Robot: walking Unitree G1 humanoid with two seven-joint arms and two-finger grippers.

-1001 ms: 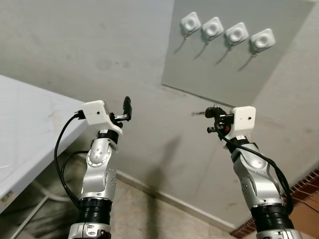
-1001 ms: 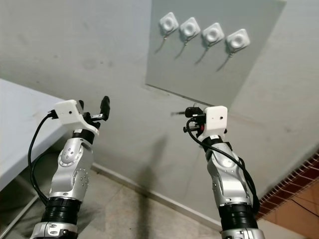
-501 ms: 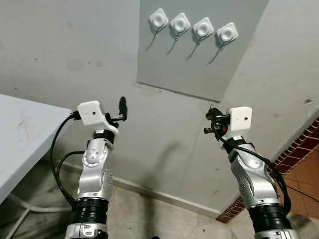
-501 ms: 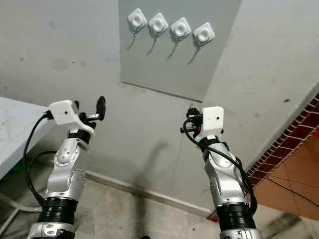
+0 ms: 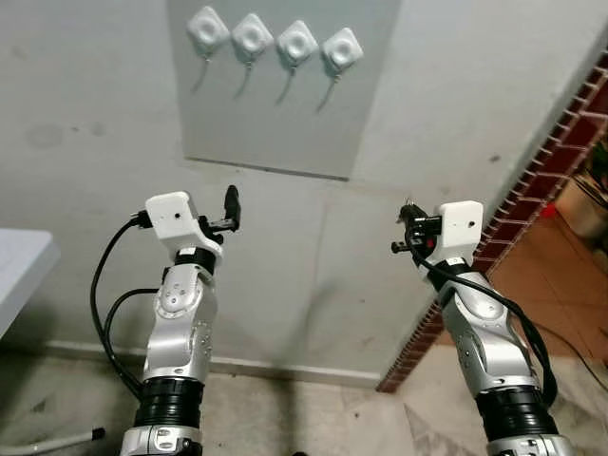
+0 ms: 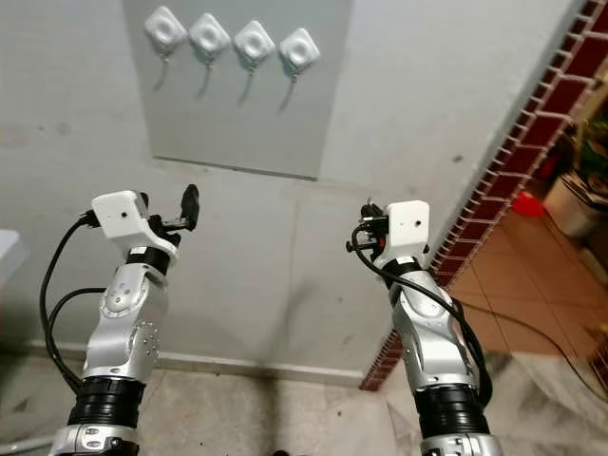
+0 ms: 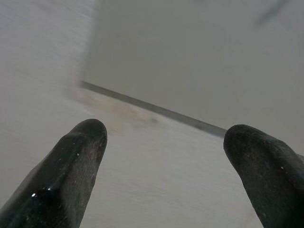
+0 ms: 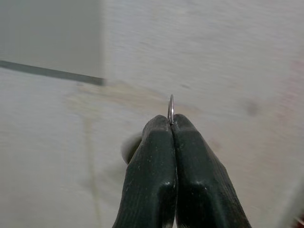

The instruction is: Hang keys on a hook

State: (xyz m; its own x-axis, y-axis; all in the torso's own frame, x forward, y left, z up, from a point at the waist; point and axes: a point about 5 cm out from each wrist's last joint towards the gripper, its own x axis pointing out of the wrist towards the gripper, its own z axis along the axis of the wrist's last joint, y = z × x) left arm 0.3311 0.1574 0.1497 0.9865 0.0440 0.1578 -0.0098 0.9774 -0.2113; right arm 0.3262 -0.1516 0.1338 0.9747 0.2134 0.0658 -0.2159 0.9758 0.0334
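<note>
Four white hooks (image 5: 274, 38) sit in a row on a grey board (image 5: 285, 119) high on the wall. My right gripper (image 5: 407, 223) is raised in front of the wall, below and to the right of the board. In the right wrist view its fingers (image 8: 161, 156) are pressed together on a thin metal key ring (image 8: 171, 108), whose edge sticks out above the tips; the keys themselves are hidden. My left gripper (image 5: 231, 203) is raised just under the board's lower edge, open, with nothing between its fingers (image 7: 78, 164).
A white table corner (image 5: 17, 275) shows at the far left. A dark red brick-tiled wall edge (image 5: 532, 171) runs down the right, with orange floor tiles (image 6: 532, 285) and a pot (image 6: 573, 201) beyond it. A skirting (image 5: 285, 369) lines the wall's foot.
The camera has swung to the right: the table has slid off to the left, and the brick edge and orange floor have come in. Both arms hold the same pose.
</note>
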